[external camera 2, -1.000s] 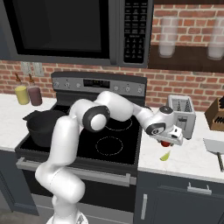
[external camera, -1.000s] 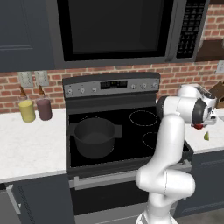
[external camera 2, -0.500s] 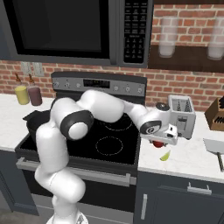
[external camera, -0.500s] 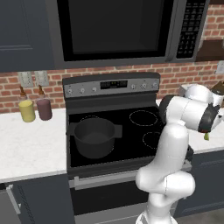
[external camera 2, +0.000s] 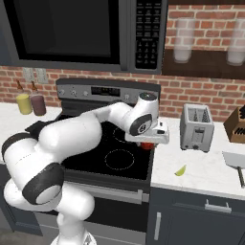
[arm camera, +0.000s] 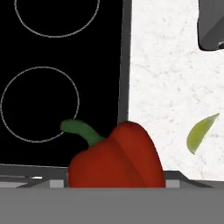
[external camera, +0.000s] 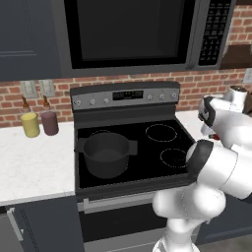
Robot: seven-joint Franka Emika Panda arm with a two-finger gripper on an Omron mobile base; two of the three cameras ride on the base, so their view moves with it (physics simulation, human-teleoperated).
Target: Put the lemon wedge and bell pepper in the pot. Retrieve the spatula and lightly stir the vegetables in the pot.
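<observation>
The red bell pepper (arm camera: pixel 116 159) with its green stem fills the bottom of the hand view, held up over the seam between stove and counter. My gripper (external camera 2: pixel 147 141) is shut on the bell pepper (external camera 2: pixel 148 145), and the fingertips show on either side of it. On the white counter to the right lies the yellow-green lemon wedge (external camera 2: pixel 180 170) (arm camera: pixel 199 131), untouched. The dark grey pot (external camera: pixel 106 155) stands on the stove's front left burner, far to the gripper's left. At the right edge, the spatula (external camera 2: pixel 234 160) lies on the counter with its light grey blade showing.
A toaster (external camera 2: pixel 196 127) stands on the counter behind the wedge, and a knife block (external camera 2: pixel 238 125) is at the far right. A yellow jar (external camera: pixel 30 124) and a maroon jar (external camera: pixel 49 122) stand left of the black stove top (external camera: pixel 157 147). The microwave (external camera: pixel 128 34) hangs above.
The arm has swung left from above the counter towards the stove edge, carrying the bell pepper along. The lemon wedge has stayed where it was on the counter.
</observation>
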